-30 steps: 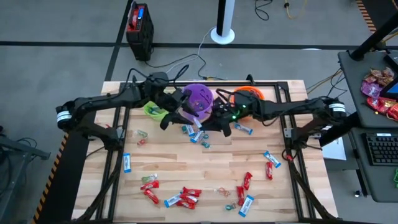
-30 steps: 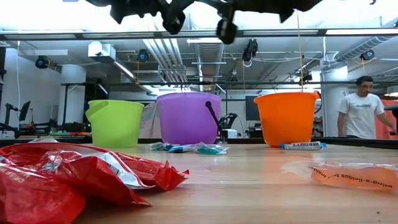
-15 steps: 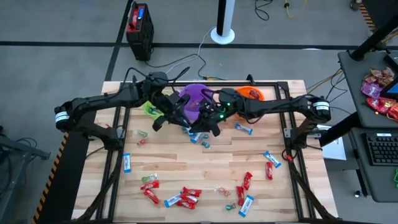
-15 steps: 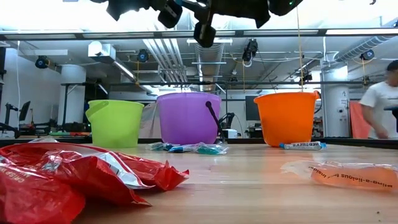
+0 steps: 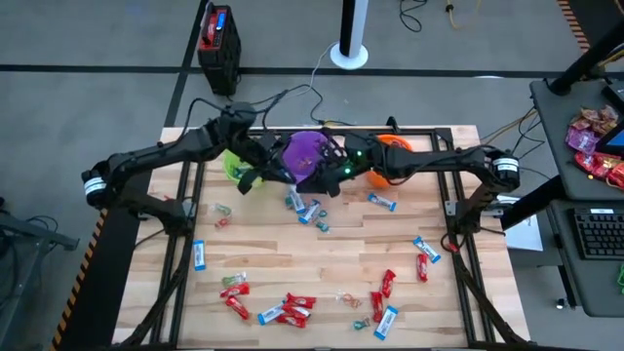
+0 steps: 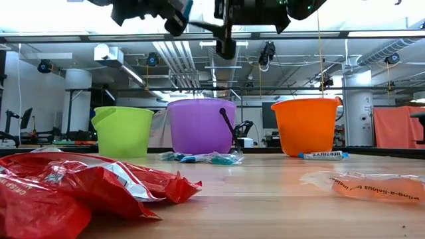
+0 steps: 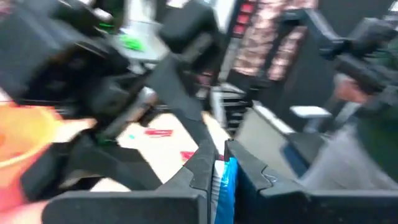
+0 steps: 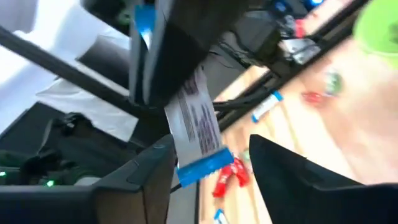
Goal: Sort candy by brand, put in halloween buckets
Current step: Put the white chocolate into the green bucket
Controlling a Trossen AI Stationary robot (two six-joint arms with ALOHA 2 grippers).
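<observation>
Both grippers meet high above the purple bucket (image 5: 307, 154). It stands between the lime green bucket (image 5: 237, 168) and the orange bucket (image 5: 392, 146) at the table's far edge. My left gripper (image 7: 219, 157) is shut on a blue-and-white candy (image 8: 198, 121). My right gripper (image 8: 211, 163) is open. Its fingers stand on either side of the candy's free end, and I cannot tell whether one finger touches it. Many red and blue-and-white candies (image 5: 292, 310) lie scattered on the table. My left gripper pinches the blue-and-white candy between its two fingers (image 8: 152, 56), at one end of the wrapper (image 7: 227, 177). The candy sticks out past the fingertips toward my right gripper. It is lifted clear, high above the purple bucket.
A small heap of candies (image 6: 202, 158) lies just in front of the purple bucket (image 6: 201, 125), and one bar (image 6: 322, 155) in front of the orange bucket (image 6: 305, 126). A red wrapper (image 6: 73, 189) lies close to the low camera. A black frame (image 5: 183, 210) runs along the table's sides.
My right gripper has gone toward the table's left and far edges, from the near side of the purple bucket to above it. My left gripper has drawn toward the far edge and met it there.
</observation>
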